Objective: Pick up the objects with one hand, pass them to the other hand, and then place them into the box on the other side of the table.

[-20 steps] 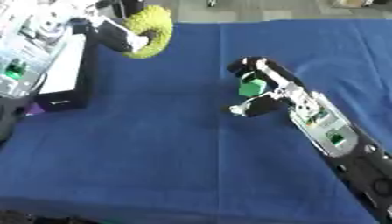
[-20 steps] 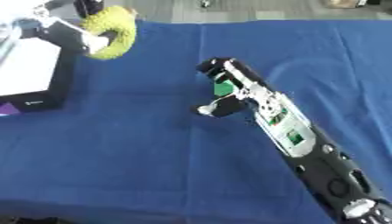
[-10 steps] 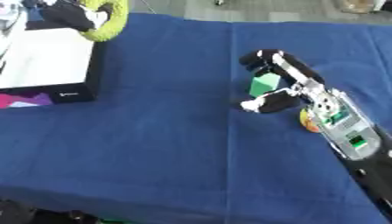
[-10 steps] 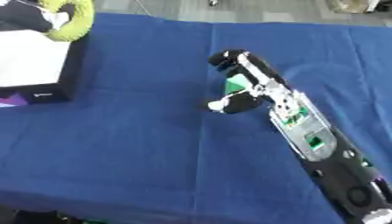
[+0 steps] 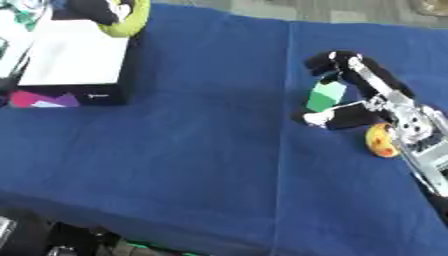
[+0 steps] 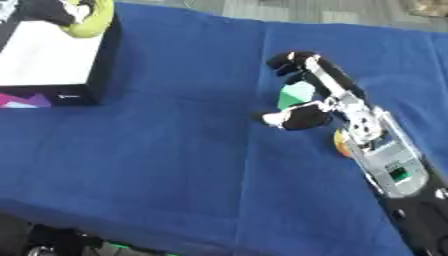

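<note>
Your left hand (image 5: 94,9), cut off at the corner, grips a yellow-green ball (image 5: 127,22); right hand (image 6: 319,95) fingers curl around a green block (image 5: 325,96).

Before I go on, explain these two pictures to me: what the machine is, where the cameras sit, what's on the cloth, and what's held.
Both pictures come from one stereo camera in a humanoid robot's head, looking down at a blue-covered table. The black-and-silver right hand reaches in from the right, its fingers and thumb around a green block. An orange ball lies beside that arm. At the far left stands a black box with a white top. Above it the left hand holds a yellow-green ball.
</note>
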### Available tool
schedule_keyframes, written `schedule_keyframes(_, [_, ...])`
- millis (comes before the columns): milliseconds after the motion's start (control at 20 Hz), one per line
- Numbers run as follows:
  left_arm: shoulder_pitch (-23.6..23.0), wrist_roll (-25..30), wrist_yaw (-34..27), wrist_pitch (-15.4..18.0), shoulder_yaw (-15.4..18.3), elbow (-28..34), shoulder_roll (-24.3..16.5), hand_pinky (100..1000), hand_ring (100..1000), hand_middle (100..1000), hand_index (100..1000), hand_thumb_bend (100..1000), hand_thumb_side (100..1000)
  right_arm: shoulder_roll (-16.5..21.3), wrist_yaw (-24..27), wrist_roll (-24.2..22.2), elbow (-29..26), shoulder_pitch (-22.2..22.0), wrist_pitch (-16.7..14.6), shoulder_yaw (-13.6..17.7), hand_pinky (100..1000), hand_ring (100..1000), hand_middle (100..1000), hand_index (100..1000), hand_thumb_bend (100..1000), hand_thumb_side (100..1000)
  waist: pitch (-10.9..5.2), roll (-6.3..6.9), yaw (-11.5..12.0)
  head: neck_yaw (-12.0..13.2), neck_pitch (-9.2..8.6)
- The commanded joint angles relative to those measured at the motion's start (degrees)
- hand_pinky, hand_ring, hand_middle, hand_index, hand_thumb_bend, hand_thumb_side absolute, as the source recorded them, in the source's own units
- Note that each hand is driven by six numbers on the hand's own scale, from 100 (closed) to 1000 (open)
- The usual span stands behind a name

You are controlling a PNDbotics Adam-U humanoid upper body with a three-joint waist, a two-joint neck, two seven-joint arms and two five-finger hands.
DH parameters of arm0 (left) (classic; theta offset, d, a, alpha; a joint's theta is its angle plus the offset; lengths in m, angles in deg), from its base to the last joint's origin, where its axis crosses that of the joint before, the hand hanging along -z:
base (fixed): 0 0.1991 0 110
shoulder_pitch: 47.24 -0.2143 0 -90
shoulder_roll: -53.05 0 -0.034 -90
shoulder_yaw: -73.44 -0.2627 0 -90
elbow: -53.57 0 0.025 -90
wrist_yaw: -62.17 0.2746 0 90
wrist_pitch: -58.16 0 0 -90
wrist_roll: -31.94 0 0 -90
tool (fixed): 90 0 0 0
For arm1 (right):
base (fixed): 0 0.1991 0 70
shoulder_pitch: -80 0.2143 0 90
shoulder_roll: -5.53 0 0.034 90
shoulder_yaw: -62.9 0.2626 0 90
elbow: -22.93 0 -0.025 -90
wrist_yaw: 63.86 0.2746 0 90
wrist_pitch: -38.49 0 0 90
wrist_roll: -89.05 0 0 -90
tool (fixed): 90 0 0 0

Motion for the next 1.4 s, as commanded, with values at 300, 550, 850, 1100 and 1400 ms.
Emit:
schedule_keyframes(300, [0.76, -4.86, 3.08, 0.25, 3.64, -8.09, -2.13, 601, 549, 444, 373, 139, 165, 1.72, 0.81, 0.2, -3.53, 0.94, 0.24, 0.87, 738, 780, 734, 775, 641, 100, -0.26, -0.5, -0.57, 2.05, -0.09])
schedule_keyframes(550, [0.63, -7.21, 4.23, 0.34, 4.63, -11.68, -2.28, 600, 549, 444, 375, 152, 156, 1.77, 0.89, 0.29, -3.99, 0.96, 0.4, 0.93, 738, 779, 732, 774, 640, 100, -0.06, -0.68, -0.72, 2.5, -0.12])
schedule_keyframes(850, [0.55, -9.45, 6.22, 0.4, 5.48, -15.63, -1.62, 601, 554, 460, 401, 145, 160, 1.73, 0.88, 0.39, -3.91, 1.01, 0.5, 0.97, 738, 779, 732, 774, 640, 100, 0.0, -0.85, -0.85, 2.51, -0.77])
schedule_keyframes(1100, [0.69, -13.0, 7.12, 0.04, 6.38, -19.64, -0.69, 625, 580, 502, 467, 186, 125, 1.67, 0.94, 0.33, -3.97, 0.96, 0.47, 1.0, 739, 777, 732, 774, 640, 100, 0.02, -1.01, -0.98, 2.59, -0.6])
schedule_keyframes(1400, [0.66, -15.76, 7.68, 0.66, 6.63, -23.48, 0.28, 724, 728, 706, 677, 454, 347, 1.6, 1.08, 0.37, -4.15, 1.03, 0.38, 1.05, 739, 776, 732, 774, 640, 100, 0.22, -1.2, -1.18, 2.97, -0.47])
